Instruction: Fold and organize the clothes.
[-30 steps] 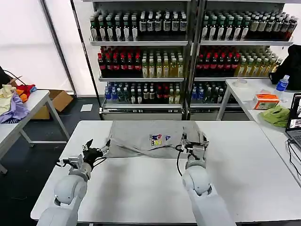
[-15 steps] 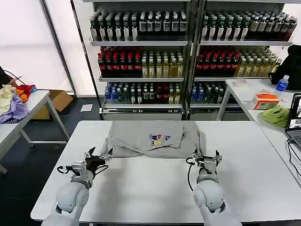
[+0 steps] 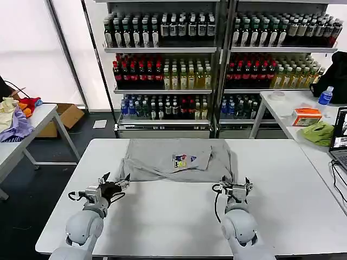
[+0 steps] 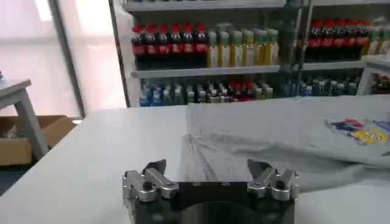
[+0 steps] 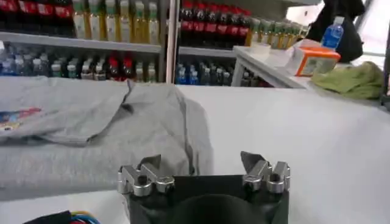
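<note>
From my head camera, a light grey T-shirt (image 3: 176, 158) lies partly folded across the far half of the white table (image 3: 162, 216), its small multicoloured chest print (image 3: 184, 160) facing up near the middle. My left gripper (image 3: 111, 187) hangs low over the bare tabletop just short of the shirt's near-left corner, fingers spread and holding nothing. My right gripper (image 3: 235, 187) sits just short of the shirt's near-right corner, where a sleeve (image 3: 226, 162) drapes toward it; its fingers are likewise spread and empty. Neither pair touches the cloth. Shelves of bottles (image 3: 217, 59) fill the background, and a bright green cloth (image 3: 319, 132) rests on a side table to my right.

From my left wrist camera, the two fingers (image 4: 153, 175) stand apart with the shirt's near-left edge showing between them. The grey T-shirt (image 4: 286, 137) lies just beyond the fingertips, its folded edge close ahead and its print (image 4: 359, 129) farther off toward my right arm's side.

From my right wrist camera, the fingers (image 5: 146, 170) are parted and grip nothing. The shirt (image 5: 91, 134) spreads just beyond them, its rumpled sleeve (image 5: 189, 137) ending nearly between the fingertips, close but clear of them. The green cloth (image 5: 353, 79) shows on the neighbouring table beyond.
</note>
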Controlling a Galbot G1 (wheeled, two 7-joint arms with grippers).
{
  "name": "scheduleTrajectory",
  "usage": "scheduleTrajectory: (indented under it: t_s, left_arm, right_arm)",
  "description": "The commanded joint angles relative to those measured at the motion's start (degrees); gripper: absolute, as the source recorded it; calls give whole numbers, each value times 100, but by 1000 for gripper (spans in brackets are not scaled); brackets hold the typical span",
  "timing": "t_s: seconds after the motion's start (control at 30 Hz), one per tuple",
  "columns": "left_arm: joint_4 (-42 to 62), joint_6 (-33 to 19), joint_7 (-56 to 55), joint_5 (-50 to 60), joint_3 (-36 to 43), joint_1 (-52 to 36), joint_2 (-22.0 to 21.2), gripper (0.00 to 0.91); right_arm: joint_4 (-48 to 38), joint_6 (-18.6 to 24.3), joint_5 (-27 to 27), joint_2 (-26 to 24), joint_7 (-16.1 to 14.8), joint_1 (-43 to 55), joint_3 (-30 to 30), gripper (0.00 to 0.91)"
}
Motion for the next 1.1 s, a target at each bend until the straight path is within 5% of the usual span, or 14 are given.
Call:
scheduleTrajectory:
  t_s: [0.03,0.07,0.1,0.13,0.17,0.23,0.33,1.1]
  left_arm:
    - [198,-16,94,232,41,23,-13,605]
    - [200,-16,110,252,49,32,-11,484]
    - [204,-20,119,269,52,39,-9,413]
    - [207,-26,129,281,54,47,-9,212]
    - [207,-29,138,281,55,52,-8,161]
    - [203,-53,154,278,54,69,-8,40]
    - [214,-122,184,264,56,96,-16,20]
    - [-61,-472,300,280,44,318,84,0]
  right_arm:
    - [-284,33,36,95,-77,3,34,645]
    - [-317,42,36,106,-80,0,39,453]
    - [-339,56,40,121,-86,-4,44,353]
    - [-383,77,60,140,-90,-24,50,20]
    - [-388,89,78,146,-83,-40,52,0]
    - [-371,97,136,148,-79,-93,50,0]
    - [-355,120,172,160,-57,-144,47,0]
    - [496,73,210,95,-11,-613,90,0]
